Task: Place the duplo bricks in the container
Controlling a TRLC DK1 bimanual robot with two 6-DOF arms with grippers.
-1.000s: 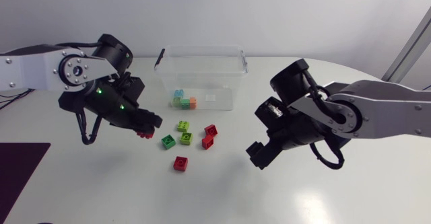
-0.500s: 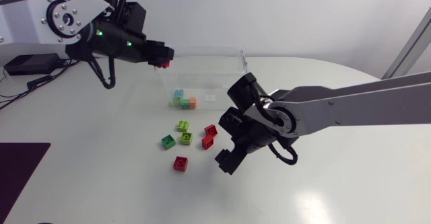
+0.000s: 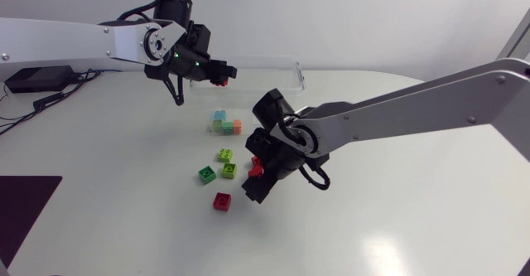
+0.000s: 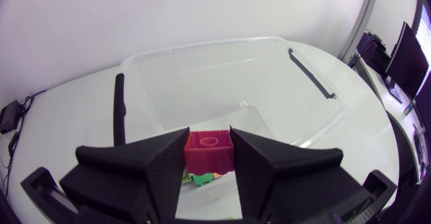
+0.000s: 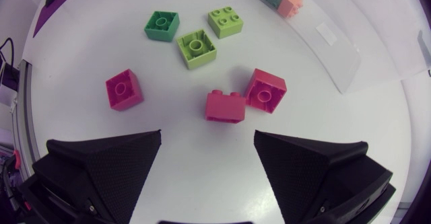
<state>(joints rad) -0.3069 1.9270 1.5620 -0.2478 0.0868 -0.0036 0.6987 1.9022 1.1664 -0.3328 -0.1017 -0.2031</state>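
Pinching red duplo brick [image 4: 210,158] in left gripper [image 3: 224,74] above clear container [image 4: 202,46]; spreading right gripper [image 5: 208,135] wide over tipped red brick [image 5: 225,107] near container.

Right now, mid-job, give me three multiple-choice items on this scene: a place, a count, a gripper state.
1. The red duplo brick in the matte black left gripper is: A) over the clear plastic container B) on a shelf C) on the floor
2. Loose bricks on the white table: A) three B) six C) nine
3. The right gripper is: A) shut on a brick B) hidden C) open
Answers: A, container lies below it; B, three red, two lime, one green; C, fingers apart, touching nothing.
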